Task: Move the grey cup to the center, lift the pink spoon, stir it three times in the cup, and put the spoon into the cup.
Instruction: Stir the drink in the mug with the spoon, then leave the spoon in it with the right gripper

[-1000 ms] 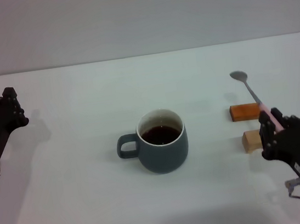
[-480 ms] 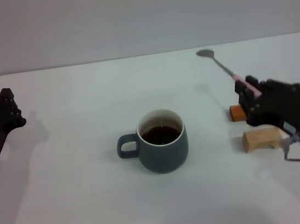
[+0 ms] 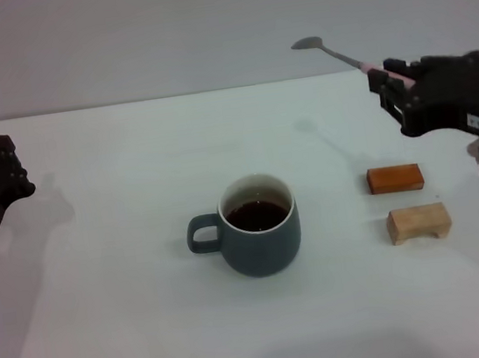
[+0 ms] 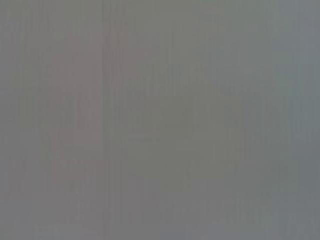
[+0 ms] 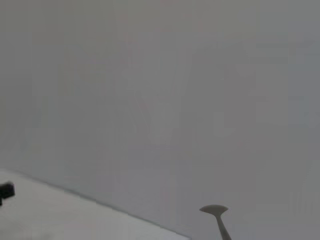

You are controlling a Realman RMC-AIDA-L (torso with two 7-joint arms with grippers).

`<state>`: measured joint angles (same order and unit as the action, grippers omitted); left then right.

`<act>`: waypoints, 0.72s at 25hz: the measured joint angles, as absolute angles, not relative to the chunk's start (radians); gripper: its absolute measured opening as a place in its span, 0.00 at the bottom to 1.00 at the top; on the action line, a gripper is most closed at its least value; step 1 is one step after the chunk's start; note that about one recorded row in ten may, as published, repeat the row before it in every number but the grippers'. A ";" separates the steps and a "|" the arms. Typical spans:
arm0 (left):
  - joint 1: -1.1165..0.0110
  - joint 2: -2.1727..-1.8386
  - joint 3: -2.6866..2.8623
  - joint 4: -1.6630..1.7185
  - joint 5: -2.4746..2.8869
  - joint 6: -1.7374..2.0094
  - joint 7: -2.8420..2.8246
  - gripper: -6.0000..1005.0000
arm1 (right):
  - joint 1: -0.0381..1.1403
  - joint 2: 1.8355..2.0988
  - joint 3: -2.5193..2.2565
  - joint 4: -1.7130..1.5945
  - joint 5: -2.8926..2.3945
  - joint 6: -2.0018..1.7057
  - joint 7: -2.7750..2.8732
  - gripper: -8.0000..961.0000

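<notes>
Head view: the pink spoon (image 3: pixel 343 58) hangs in the air at upper right, its metal bowl pointing left, its pale handle pinched in the right gripper (image 3: pixel 384 87). It looks light, stiff and slim, likely slippery on the metal neck, so the handle is the sensible hold. The grey cup (image 3: pixel 258 224) sits mid-frame, dark liquid inside, probably heavy and breakable. The left gripper (image 3: pixel 0 171) idles at far left; its jaws cannot be made out.
</notes>
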<state>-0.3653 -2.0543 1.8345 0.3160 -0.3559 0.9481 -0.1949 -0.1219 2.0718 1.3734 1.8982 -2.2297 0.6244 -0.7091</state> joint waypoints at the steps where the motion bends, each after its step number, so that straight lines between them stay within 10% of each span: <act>1: -0.366 -2.054 1.832 0.315 -0.356 0.948 -0.195 0.00 | -0.101 2.066 1.383 1.913 -2.263 0.653 -0.680 0.17; 18: -0.368 -2.059 1.814 0.322 -0.356 0.949 -0.195 0.00 | 0.370 2.063 1.675 1.907 -2.340 1.320 -0.496 0.17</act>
<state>-0.3678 -2.0586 1.8138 0.3224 -0.3559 0.9494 -0.1948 0.3696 2.0626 1.6747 1.9073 -2.3397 1.3200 -0.4962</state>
